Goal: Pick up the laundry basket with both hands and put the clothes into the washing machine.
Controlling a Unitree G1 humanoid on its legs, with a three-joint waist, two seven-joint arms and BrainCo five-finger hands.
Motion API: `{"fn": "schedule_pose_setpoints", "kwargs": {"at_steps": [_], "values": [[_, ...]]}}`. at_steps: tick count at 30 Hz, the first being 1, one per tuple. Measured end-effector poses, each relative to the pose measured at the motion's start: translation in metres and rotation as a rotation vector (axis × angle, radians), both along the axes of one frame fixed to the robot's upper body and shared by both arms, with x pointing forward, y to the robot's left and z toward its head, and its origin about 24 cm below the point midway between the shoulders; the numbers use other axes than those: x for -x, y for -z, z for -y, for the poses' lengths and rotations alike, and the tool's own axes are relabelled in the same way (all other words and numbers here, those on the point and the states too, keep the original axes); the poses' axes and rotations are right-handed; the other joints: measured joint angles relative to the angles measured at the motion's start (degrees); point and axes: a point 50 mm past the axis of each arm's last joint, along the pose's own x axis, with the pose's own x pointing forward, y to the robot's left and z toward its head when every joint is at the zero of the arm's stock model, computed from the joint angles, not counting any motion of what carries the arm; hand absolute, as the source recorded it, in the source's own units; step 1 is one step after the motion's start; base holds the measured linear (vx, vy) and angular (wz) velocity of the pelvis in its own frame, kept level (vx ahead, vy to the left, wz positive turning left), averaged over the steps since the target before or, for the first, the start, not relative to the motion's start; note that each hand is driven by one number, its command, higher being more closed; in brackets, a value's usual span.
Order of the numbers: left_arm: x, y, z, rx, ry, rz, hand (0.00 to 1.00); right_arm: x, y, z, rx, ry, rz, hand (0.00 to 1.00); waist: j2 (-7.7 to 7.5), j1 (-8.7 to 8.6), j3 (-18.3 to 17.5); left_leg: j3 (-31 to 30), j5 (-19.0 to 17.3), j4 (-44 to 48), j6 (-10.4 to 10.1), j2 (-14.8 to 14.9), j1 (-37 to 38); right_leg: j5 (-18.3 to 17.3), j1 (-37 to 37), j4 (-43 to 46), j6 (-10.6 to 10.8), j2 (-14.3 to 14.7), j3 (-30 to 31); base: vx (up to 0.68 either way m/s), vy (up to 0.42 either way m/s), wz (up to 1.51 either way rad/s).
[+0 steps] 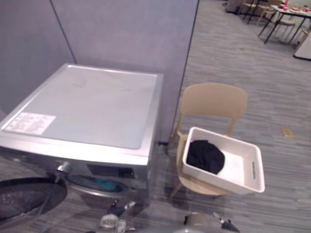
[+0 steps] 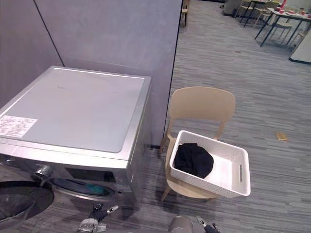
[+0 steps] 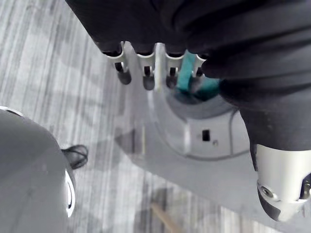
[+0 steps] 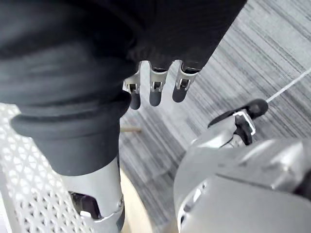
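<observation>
Fingers [image 3: 148, 80] of the left hand [image 3: 160, 19] and right hand [image 4: 170, 24] hung straight, empty — black clothes [image 1: 205, 155] lay in the basket [image 1: 256, 170] on the chair [image 1: 214, 99]; washer door [image 1: 24, 196] half cut off.

Grey partition wall [image 1: 121, 34] behind, grey striped carpet [image 1: 243, 63], tan chair [image 1: 214, 99] nr wall, tables w/ chairs [image 1: 285, 19] far rt.
</observation>
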Motion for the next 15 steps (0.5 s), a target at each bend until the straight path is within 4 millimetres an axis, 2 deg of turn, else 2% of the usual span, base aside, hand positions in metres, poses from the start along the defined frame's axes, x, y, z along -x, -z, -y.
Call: {"fn": "schedule_pose_setpoints", "kwargs": {"at_steps": [2,4,5,6,7,8,9,11,13,15], "values": [[-0.004,-0.001,0.001,-0.004,0.014,0.011,0.0,0.015,0.0,0.007,0.009,0.093,-0.026,0.0,0.33,-0.35,0.0,-0.7,0.2,0.8,-0.4,1.5,0.2,-2.1,0.5,-4.7,0.8,-0.9,2.3,0.1,-0.181,0.04],[-0.001,-0.001,-0.005,-0.018,0.009,0.008,0.0,0.027,0.0,0.012,0.012,0.172,-0.037,0.0,-0.04,-0.93,-0.2,-1.0,0.9,1.6,-1.5,3.2,0.2,-0.6,1.8,-13.8,1.2,0.1,7.9,0.09,-0.311,0.03],[0.003,-0.001,-0.012,-0.034,0.004,-0.004,0.0,0.038,0.001,0.013,0.008,0.234,-0.053,0.0,-1.87,-1.07,-1.1,-1.4,1.2,1.5,-3.4,3.6,0.4,6.7,3.1,-19.8,3.1,0.6,11.1,0.1,-0.399,0.11],[0.008,0.0,-0.019,-0.046,-0.013,-0.027,0.0,0.052,0.001,0.016,0.007,0.299,-0.082,0.0,-2.09,-1.23,-1.1,-2.1,0.7,1.3,-6.3,4.9,1.2,4.7,5.8,-23.2,8.2,2.4,12.0,0.13,-0.461,-0.04],[0.011,0.002,-0.017,-0.037,-0.014,-0.039,0.0,0.056,0.002,0.017,0.001,0.331,-0.09,0.0,-1.45,-1.08,-1.2,-1.8,1.0,1.1,-6.8,6.1,1.5,4.2,6.9,-25.1,8.1,3.6,11.7,0.1,-0.37,-0.28],[0.017,0.005,-0.011,-0.014,-0.036,-0.056,0.0,0.063,0.0,0.025,0.014,0.363,-0.108,0.0,-0.09,-0.81,-1.2,-1.0,1.5,1.5,-7.6,8.6,1.5,4.0,8.5,-28.5,7.7,5.9,10.8,0.05,-0.358,-0.36],[0.021,0.006,-0.006,0.005,-0.051,-0.066,0.0,0.069,-0.002,0.033,0.025,0.391,-0.116,0.0,1.1,-1.25,-1.0,-0.8,1.9,1.6,-8.3,10.6,1.5,3.6,9.8,-30.0,7.0,8.0,10.4,0.0,-0.276,-0.26],[0.024,0.008,0.001,0.024,-0.052,-0.072,0.0,0.081,-0.003,0.038,0.028,0.437,-0.144,0.0,2.36,-1.43,-1.6,-0.7,2.3,1.8,-8.9,12.8,2.2,3.4,10.7,-30.5,5.4,10.4,10.0,-0.02,-0.225,-0.11],[0.024,0.008,0.003,0.026,-0.048,-0.071,0.0,0.084,-0.004,0.04,0.029,0.447,-0.149,0.0,2.73,-1.73,-1.8,-0.8,2.3,2.0,-9.0,14.2,2.0,3.7,11.1,-32.0,4.4,11.9,9.6,-0.06,-0.15,0.0],[0.023,0.008,0.003,0.025,-0.045,-0.067,0.0,0.073,-0.007,0.045,0.047,0.444,-0.097,0.0,2.79,-2.76,-1.8,-1.4,1.3,1.4,-10.3,15.5,0.1,4.9,11.0,-35.0,3.7,13.3,8.6,-0.12,-0.074,0.15]]}}
